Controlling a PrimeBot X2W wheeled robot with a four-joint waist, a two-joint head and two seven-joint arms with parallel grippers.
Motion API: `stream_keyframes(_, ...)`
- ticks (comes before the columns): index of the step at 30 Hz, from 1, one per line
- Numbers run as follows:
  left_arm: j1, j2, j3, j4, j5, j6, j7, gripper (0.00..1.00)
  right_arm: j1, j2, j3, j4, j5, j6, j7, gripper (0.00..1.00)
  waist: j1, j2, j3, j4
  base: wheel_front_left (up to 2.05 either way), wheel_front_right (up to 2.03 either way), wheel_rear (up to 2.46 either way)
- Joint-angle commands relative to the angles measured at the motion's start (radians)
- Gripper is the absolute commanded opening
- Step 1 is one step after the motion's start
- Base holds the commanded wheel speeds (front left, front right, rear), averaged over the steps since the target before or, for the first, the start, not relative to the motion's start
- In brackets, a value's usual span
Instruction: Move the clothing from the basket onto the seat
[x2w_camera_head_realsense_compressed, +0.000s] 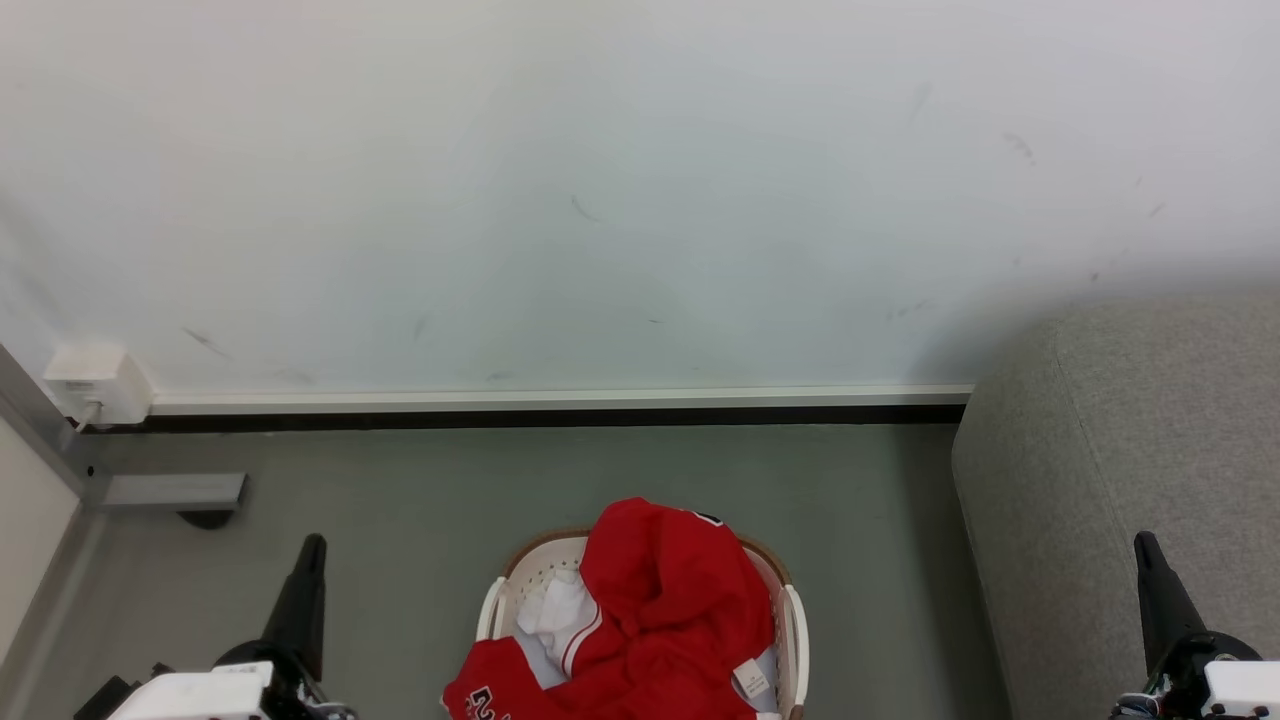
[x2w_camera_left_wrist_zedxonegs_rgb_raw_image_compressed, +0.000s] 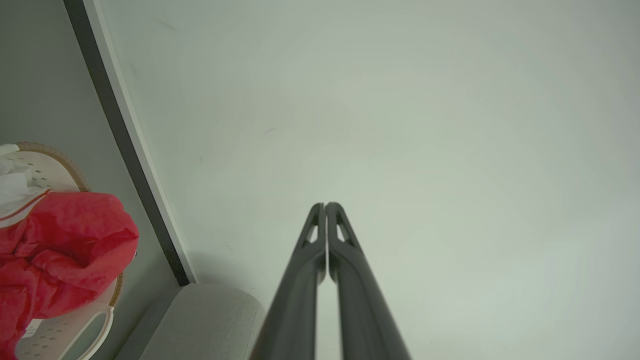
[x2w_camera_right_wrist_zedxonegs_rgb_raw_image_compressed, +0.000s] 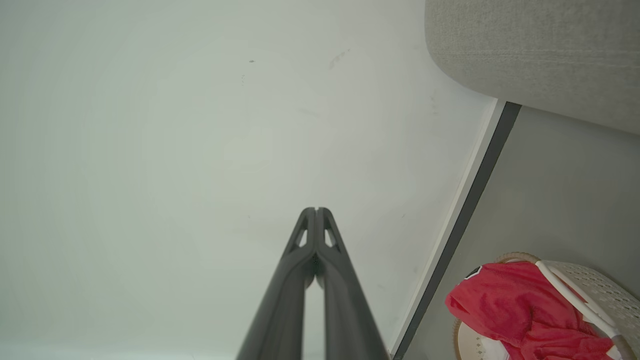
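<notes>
Left end effector (x2w_camera_left_wrist_zedxonegs_rgb_raw_image_compressed: 325, 206) and right end effector (x2w_camera_right_wrist_zedxonegs_rgb_raw_image_compressed: 316, 210) are clenched, empty, either side of the basket (x2w_camera_head_realsense_compressed: 540, 570) holding red clothing (x2w_camera_head_realsense_compressed: 670, 600); the seat (x2w_camera_head_realsense_compressed: 1130, 430) stands right.

You have bare floor (x2w_camera_head_realsense_compressed: 400, 520) open on both sides of the basket (x2w_camera_head_realsense_compressed: 540, 572) and behind it to the wall (x2w_camera_head_realsense_compressed: 600, 200). Right of the basket the seat (x2w_camera_head_realsense_compressed: 1120, 450) rises as a grey block; far to its left a metal foot (x2w_camera_head_realsense_compressed: 175, 490) and a wall box (x2w_camera_head_realsense_compressed: 95, 385) crowd the corner. Clothing (x2w_camera_head_realsense_compressed: 670, 600) heaps above the basket's rim.
</notes>
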Motion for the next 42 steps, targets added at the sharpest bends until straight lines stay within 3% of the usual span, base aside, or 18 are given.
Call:
stream_keyframes(1, -0.007, 0.007, 0.001, -0.003, -0.015, -0.001, 0.003, 0.0, -0.012, -0.007, -0.003, -0.004, 0.001, -0.002, 0.002, 0.0, 0.0, 0.0, 0.0, 0.0, 0.0, 0.0, 0.0)
stream_keyframes(37, -0.007, 0.007, 0.001, -0.003, -0.015, -0.001, 0.003, 0.0, -0.012, -0.007, -0.003, -0.004, 0.002, -0.002, 0.002, 0.0, 0.0, 0.0, 0.0, 0.0, 0.0, 0.0, 0.0)
stream_keyframes(38, 0.0, 0.0, 0.0, 0.0, 0.0, 0.0, 0.0, 1.0, 0.0, 0.0, 0.0, 0.0, 0.0, 0.0, 0.0, 1.0, 0.0001, 0.0, 0.0, 0.0, 0.0, 0.0, 0.0)
stream_keyframes(42, 0.028, -0.011, -0.003, 0.033, 0.003, 0.0, -0.002, 1.0, 0.028, 0.014, 0.006, 0.032, -0.001, 0.0, -0.002, 1.0, 0.0, 0.0, 0.0, 0.0, 0.0, 0.0, 0.0)
